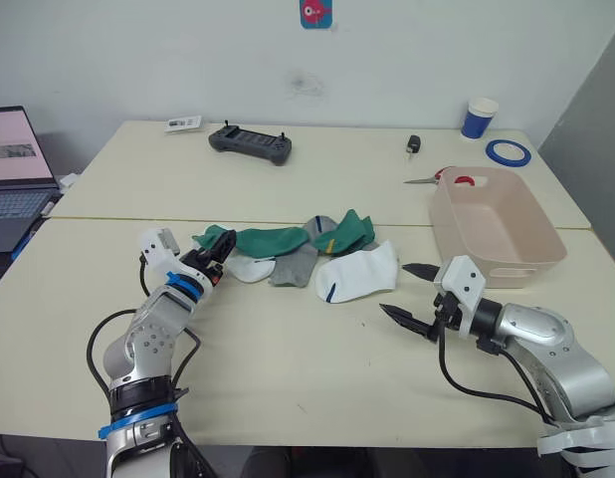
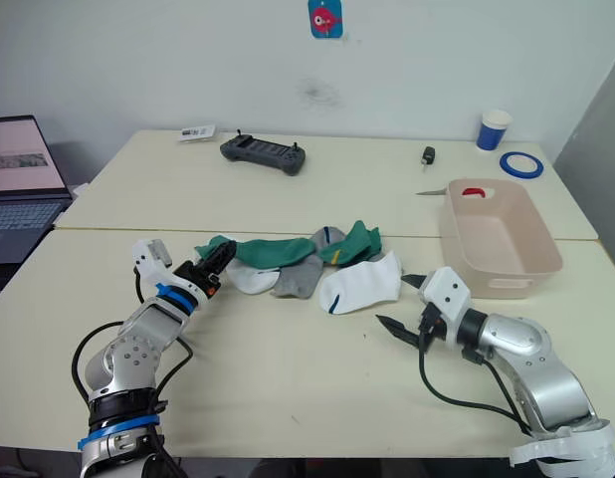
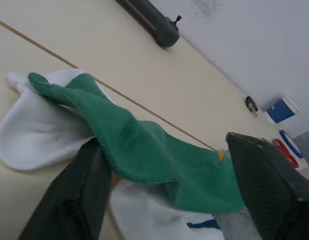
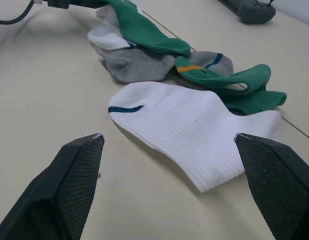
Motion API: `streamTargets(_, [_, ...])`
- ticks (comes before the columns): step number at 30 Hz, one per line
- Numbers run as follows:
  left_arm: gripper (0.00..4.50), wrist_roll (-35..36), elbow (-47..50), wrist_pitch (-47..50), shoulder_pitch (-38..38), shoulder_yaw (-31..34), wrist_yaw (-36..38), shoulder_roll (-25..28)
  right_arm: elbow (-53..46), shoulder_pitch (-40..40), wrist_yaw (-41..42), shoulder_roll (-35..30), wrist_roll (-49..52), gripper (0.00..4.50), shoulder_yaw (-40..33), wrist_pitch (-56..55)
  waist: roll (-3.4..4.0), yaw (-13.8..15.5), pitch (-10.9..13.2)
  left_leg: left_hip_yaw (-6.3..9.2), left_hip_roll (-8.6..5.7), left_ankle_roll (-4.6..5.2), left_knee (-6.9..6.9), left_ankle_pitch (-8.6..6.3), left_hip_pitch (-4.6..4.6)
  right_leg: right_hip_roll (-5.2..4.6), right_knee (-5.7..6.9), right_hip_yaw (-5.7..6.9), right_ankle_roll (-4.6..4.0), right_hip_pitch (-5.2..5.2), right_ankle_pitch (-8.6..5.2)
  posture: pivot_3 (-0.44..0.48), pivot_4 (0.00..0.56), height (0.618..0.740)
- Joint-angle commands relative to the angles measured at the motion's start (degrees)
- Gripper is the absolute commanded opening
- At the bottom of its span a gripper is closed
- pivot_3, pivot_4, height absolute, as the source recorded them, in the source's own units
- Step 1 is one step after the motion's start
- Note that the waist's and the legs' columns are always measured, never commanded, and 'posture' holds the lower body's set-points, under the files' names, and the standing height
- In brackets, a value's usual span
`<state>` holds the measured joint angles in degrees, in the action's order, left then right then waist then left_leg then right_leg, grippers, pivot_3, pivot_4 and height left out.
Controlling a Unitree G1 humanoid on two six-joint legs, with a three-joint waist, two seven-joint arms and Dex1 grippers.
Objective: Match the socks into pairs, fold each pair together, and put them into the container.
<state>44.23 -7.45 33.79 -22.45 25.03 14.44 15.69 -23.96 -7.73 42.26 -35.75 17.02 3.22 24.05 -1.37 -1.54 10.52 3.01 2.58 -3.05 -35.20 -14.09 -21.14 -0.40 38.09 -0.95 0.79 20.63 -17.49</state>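
The socks lie in a loose heap mid-table. A dark green sock lies over a white sock and a grey sock. A second green sock sits behind another white sock with a dark blue cuff mark. My left gripper is open at the heap's left end, its fingers on either side of the green sock. My right gripper is open, just right of the white sock and low over the table. The pink-beige container stands right of the heap.
At the back of the table are a dark controller, a small card, a black key fob, scissors, a blue paper cup and a blue tape roll. A laptop sits off the left edge.
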Motion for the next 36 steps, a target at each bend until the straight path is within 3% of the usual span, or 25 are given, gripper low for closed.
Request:
streamTargets(1, [2.4, -0.8, -0.4, -3.1, -1.1, 0.9, 1.1, 0.3, -2.4, 0.2, -0.7, 0.2, 0.2, 4.5, -1.3, -0.8, 0.0, 0.0, 0.0, 0.0, 0.01, -0.01, 0.0, 0.0, 0.0, 0.0, 0.0, -0.01, 0.0, 0.01, 0.0, 0.0, 0.15, 0.74])
streamTargets(8, [0.16, -1.4, -1.1, -5.6, -1.2, 0.7, 2.6, 0.1, -2.2, 0.0, -1.1, 0.3, 0.1, 4.5, -1.3, -1.1, 0.0, 0.1, 0.0, 0.0, 0.0, -0.07, 0.0, 0.04, -0.03, -0.01, 0.0, 0.0, 0.02, 0.01, 0.01, 0.0, 0.15, 0.74])
streamTargets(9, [0.07, -1.4, -0.9, -5.7, -1.1, 0.7, 2.7, 0.1, -2.1, -0.1, -1.1, 0.4, 0.1, 4.5, -1.2, -1.2, 0.0, 0.1, 0.0, 0.0, -0.01, -0.07, 0.0, 0.04, -0.03, -0.01, 0.0, -0.01, 0.03, 0.01, 0.01, 0.0, 0.15, 0.74])
streamTargets(19, [0.07, 2.0, 8.0, -4.4, 0.9, 3.7, 2.3, 2.0, -2.5, -1.3, -1.3, 1.1, 0.4, 4.5, -0.8, -1.1, 0.0, 0.0, 0.0, 0.0, 0.01, -0.08, 0.0, 0.04, -0.1, 0.0, 0.01, -0.02, 0.03, 0.09, 0.01, 0.0, 0.15, 0.74])
streamTargets(23, [0.07, 7.4, 15.6, -1.2, 2.6, 7.6, 1.3, 5.8, -3.1, -1.9, -1.6, 1.5, 1.1, 4.5, -1.3, -0.5, -0.04, 0.0, 0.0, 0.05, 0.05, -0.37, -0.06, 0.22, -0.7, 0.0, 0.34, -0.06, -0.05, 0.82, 0.06, 0.0, 0.15, 0.74])
streamTargets(27, [0.07, 11.4, 23.0, 4.0, 7.2, 9.2, 4.0, 13.3, -3.7, -2.8, -1.2, 2.0, 1.8, 4.5, -1.2, -0.1, -0.03, -0.1, 0.0, 0.11, 0.06, -0.38, -0.31, 0.21, -0.71, 0.01, 0.8, -0.04, 0.05, 0.92, -0.01, 0.0, 0.15, 0.74])
streamTargets(31, [0.07, 14.2, 29.1, 8.8, 14.2, 12.2, 11.7, 25.1, -5.1, -3.2, 0.1, 1.5, 4.0, 4.5, -1.4, 1.4, -0.08, -0.2, 0.1, 0.13, 0.06, -0.36, -0.39, 0.2, -0.67, 0.02, 0.87, -0.04, 0.09, 0.91, -0.05, 0.0, 0.15, 0.74])
streamTargets(34, [0.07, 14.1, 34.0, 12.5, 21.0, 11.4, 19.6, 34.1, -7.6, -2.0, 3.4, -1.6, 8.3, 4.5, -3.2, 4.5, -0.04, -0.2, 0.1, 0.12, 0.06, -0.37, -0.4, 0.21, -0.68, 0.02, 0.86, -0.04, 0.14, 0.94, -0.09, 0.0, 0.15, 0.74])
streamTargets(36, [0.07, 14.5, 38.1, 13.5, 24.8, 8.8, 22.8, 36.5, -9.0, -0.5, 6.3, -5.1, 9.6, 4.5, -4.1, 5.4, 0.12, 0.1, 0.2, 0.08, -0.01, -0.37, -0.42, 0.21, -0.65, -0.1, 0.83, -0.05, 0.13, 0.86, -0.09, 0.0, 0.15, 0.74])
